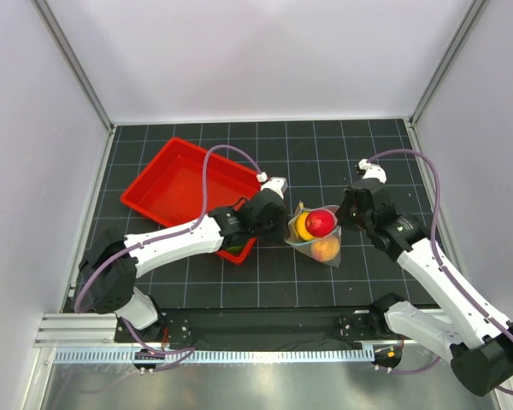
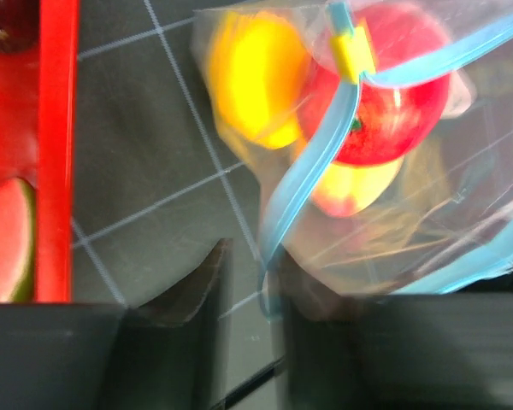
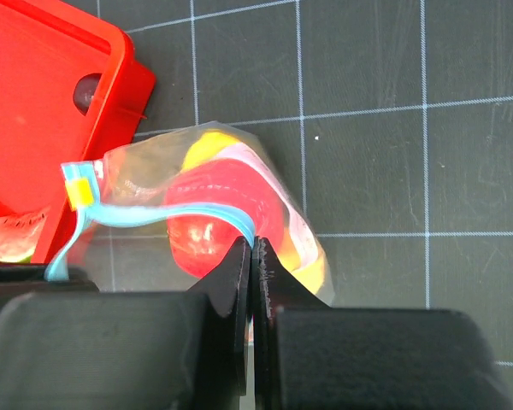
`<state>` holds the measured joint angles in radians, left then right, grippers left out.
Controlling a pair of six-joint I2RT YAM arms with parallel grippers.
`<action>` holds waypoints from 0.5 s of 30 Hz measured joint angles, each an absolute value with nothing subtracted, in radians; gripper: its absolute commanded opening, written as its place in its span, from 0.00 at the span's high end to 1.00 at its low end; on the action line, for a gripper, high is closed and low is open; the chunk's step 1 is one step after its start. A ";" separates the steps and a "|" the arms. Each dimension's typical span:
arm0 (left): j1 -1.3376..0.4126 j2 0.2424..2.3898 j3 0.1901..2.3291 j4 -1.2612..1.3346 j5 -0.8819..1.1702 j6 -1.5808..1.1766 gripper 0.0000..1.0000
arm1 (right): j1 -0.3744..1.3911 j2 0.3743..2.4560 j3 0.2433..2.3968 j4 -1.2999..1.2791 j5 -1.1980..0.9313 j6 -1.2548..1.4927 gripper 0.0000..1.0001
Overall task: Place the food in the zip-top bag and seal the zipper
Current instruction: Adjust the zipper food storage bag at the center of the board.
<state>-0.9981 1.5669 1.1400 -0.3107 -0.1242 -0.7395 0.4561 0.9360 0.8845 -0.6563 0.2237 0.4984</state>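
Two grippers on one bag: the right gripper (image 3: 253, 248) is pinched tight on the zipper (image 3: 197, 211). The zip-top bag (image 1: 316, 235) bulges just ahead of its tips, apple (image 2: 385, 111) and lemon (image 2: 256, 77) inside. The left gripper (image 2: 252, 256) has its jaws slightly apart, with the zipper running into the gap. A watermelon wedge (image 2: 4, 239) sits off to its left in the red tray (image 2: 56, 128).

Left claw (image 2: 256, 299) jaws slightly apart, zipper (image 2: 312, 158) running down into the gap. Zip-top bag (image 2: 427, 231) holds lemon (image 2: 252, 77), apple (image 2: 393, 111), orange ball (image 2: 355, 184). Yellow slider (image 2: 352, 51) on the strip. Red tray (image 2: 56, 145) at left: watermelon wedge (image 2: 4, 243), dark fruit (image 2: 8, 21).
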 measured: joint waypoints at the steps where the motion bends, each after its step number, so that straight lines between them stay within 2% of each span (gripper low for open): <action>1: -0.998 1.567 1.140 -0.316 -0.124 -0.732 0.50 | 0.456 0.936 0.883 -0.657 0.225 0.498 0.99; 2: -0.998 1.567 1.142 -0.323 -0.126 -0.730 0.44 | 0.456 0.934 0.883 -0.659 0.227 0.498 0.99; 3: -0.998 1.567 1.143 -0.328 -0.128 -0.725 0.33 | 0.456 0.934 0.883 -0.659 0.230 0.498 0.99; 6: -0.998 1.563 1.149 -0.353 -0.140 -0.710 0.20 | 0.456 0.934 0.879 -0.659 0.239 0.498 0.99; 15: -0.905 1.467 1.200 -0.446 -0.165 -0.641 0.15 | 0.456 0.934 0.826 -0.642 0.253 0.506 0.99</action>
